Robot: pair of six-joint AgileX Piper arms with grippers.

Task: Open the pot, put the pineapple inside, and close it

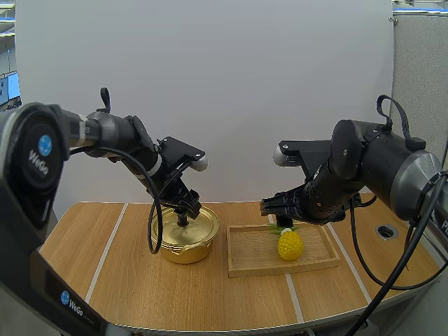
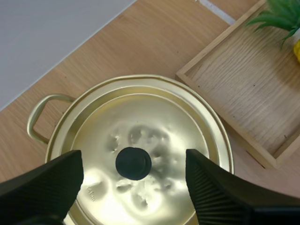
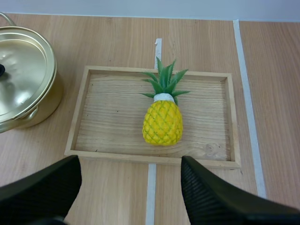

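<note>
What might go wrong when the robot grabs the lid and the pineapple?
The black knob is small and the left fingers stand wide apart beside it, so they might close off-centre and slip, dropping the lid. The pineapple lies on the wooden tray and is round, so the open right fingers might push it away.

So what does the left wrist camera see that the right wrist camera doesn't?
The left wrist view gives you the left gripper, open, with a finger on each side of the lid's black knob, seen from straight above. The right wrist view gives you instead the right gripper, open, just short of the wooden tray, and the whole pineapple lying in it. Both share the gold pot with its lid on, the tray, and the pineapple's green leaves.
</note>
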